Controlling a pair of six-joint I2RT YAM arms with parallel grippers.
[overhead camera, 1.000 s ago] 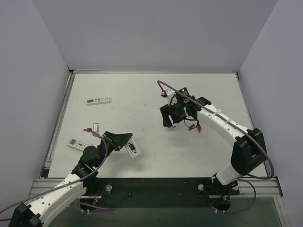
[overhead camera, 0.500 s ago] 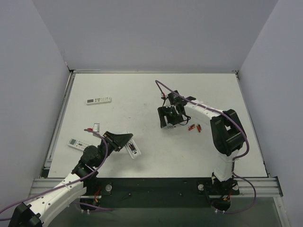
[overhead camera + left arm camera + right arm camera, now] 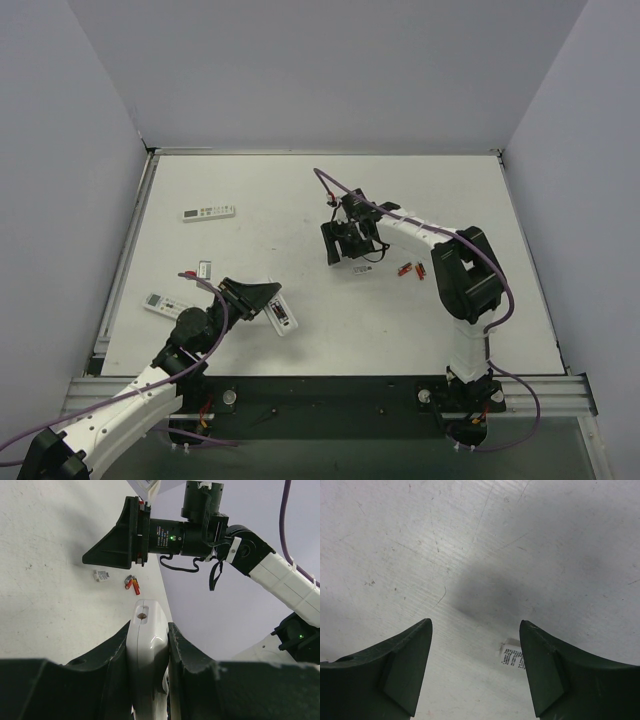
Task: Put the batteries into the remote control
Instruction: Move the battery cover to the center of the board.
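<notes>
Surroundings: slim white button remote [image 3: 208, 212] lying far left on the white table [image 3: 300, 190]. Longer white remote with grey display [image 3: 160, 303] lying near the left edge. Small printed white tag [image 3: 512, 657] lying below the right gripper [image 3: 475, 624], whose jaws are standing wide apart, holding nothing.

Small dark-and-red cylindrical batteries [image 3: 132, 583] lying loose near the tag.

Small white rectangular remote control [image 3: 147, 650] sitting clamped in the left gripper [image 3: 148, 626], long axis running across the fingers, free end pointing toward the front edge of the table.

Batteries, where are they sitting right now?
In the top view the batteries lie on the table right of centre, just right of the right pincer and not touching it.
</notes>
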